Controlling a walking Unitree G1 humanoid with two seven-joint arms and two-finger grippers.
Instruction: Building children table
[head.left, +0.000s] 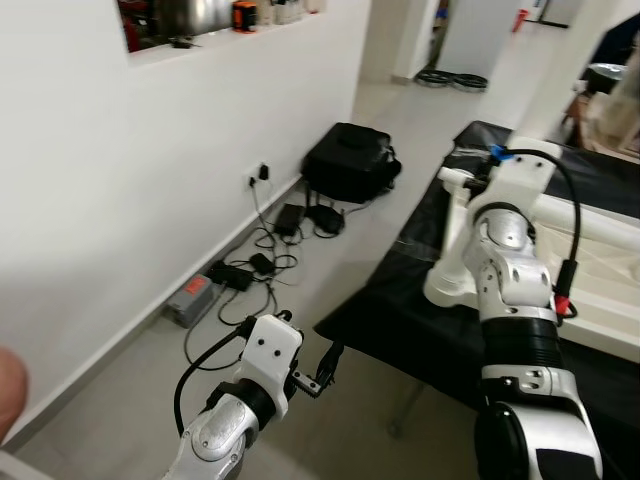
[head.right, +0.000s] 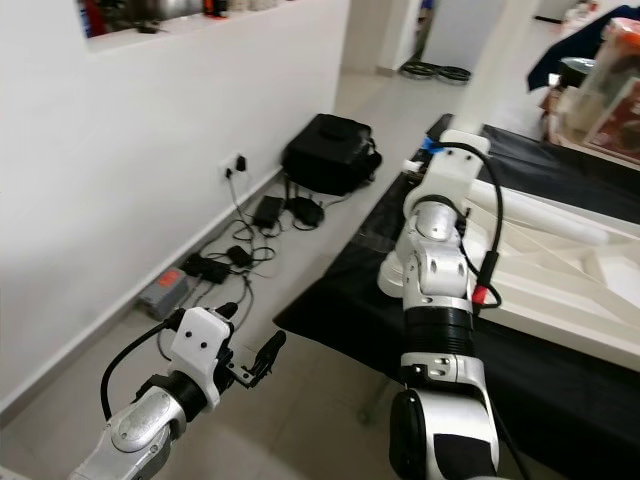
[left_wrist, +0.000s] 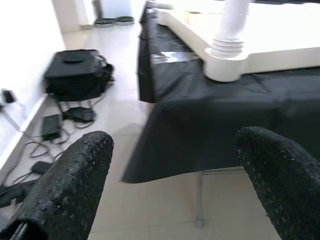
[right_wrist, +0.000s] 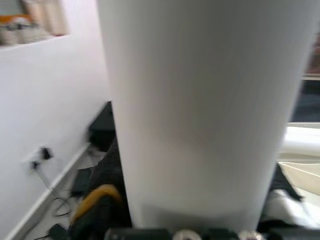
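The white children's table top (head.right: 560, 275) lay upside down on the black-covered work table (head.right: 340, 300), right of centre in the head views, with one white leg (left_wrist: 231, 22) standing upright in the corner socket (left_wrist: 225, 65) nearest the floor gap. The leg's long axis ran vertical, straight up from the socket. The right gripper (head.left: 455, 215) was reached in at that leg, with the forearm stacked in front of it; its wrist camera had the leg's white tube (right_wrist: 200, 110) pressed right against the lens, upright between where the fingers would be. Fingers themselves were hidden, so I can't tell whether it was clamped on the leg or just alongside. The left gripper (left_wrist: 170, 190) hung low over the floor on the left, fingers spread wide and holding nothing, pointed at the same corner socket, which sat across the gap, well apart, up and to the right of it. My read: the right arm was by far the nearer and owned the leg-seating step; any twist or push would go along the vertical axis.
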